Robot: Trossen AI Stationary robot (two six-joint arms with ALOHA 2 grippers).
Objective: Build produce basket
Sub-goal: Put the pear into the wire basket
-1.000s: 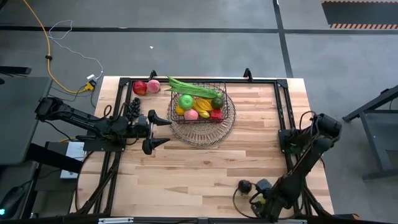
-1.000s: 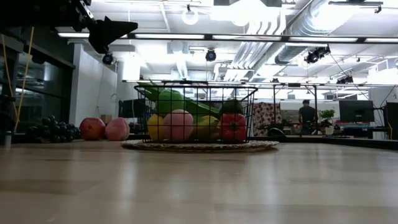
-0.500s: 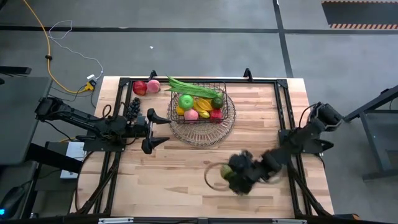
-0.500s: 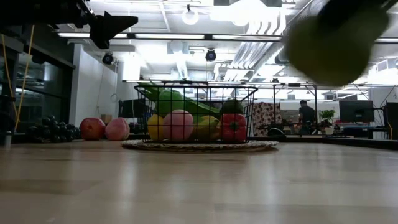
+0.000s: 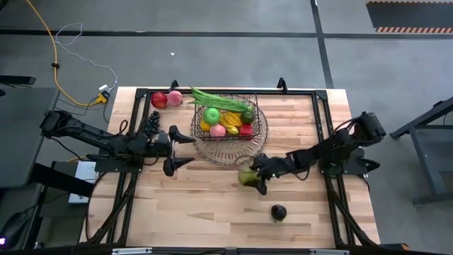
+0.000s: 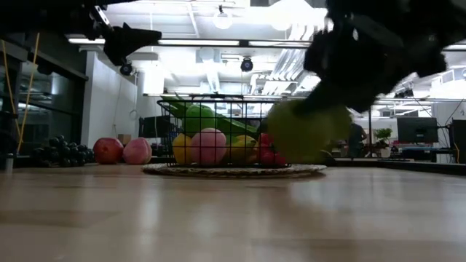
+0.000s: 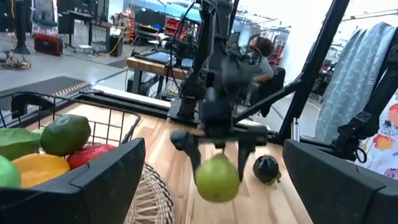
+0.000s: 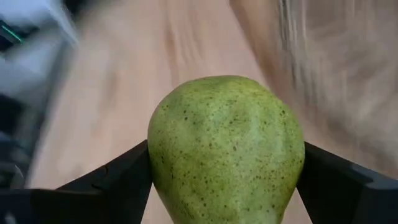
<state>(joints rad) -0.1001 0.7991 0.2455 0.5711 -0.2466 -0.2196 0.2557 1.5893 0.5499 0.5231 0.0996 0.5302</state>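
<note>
1. A green pear (image 5: 247,176) is clamped between the 2 fingers of the right gripper (image 5: 253,177), which is held above the table (image 5: 212,205) just past the round wire dish (image 5: 228,154) at its 5 o'clock side.
2. In the right wrist view the pear (image 8: 227,149) is seen pressed on both sides by the dark fingers (image 8: 118,180).
3. The left gripper (image 5: 185,149) is held with its jaws spread wide and nothing between them, at 9 o'clock of the basket (image 5: 225,117) and near it.
4. The basket is seated on the round wire dish at 12 o'clock on the table; a green apple (image 5: 211,115), a pink fruit (image 5: 218,131), a red piece (image 5: 245,130), yellow pieces (image 5: 231,120) and long green pods (image 5: 212,99) are held in it.
5. A red apple (image 5: 159,100) and a pink peach (image 5: 175,98) are lying touching each other at 10 o'clock of the basket, with dark grapes (image 5: 152,122) at 6 o'clock of them.
6. A dark purple piece (image 5: 279,212) is lying alone on the table at 5 o'clock of the pear.
</note>
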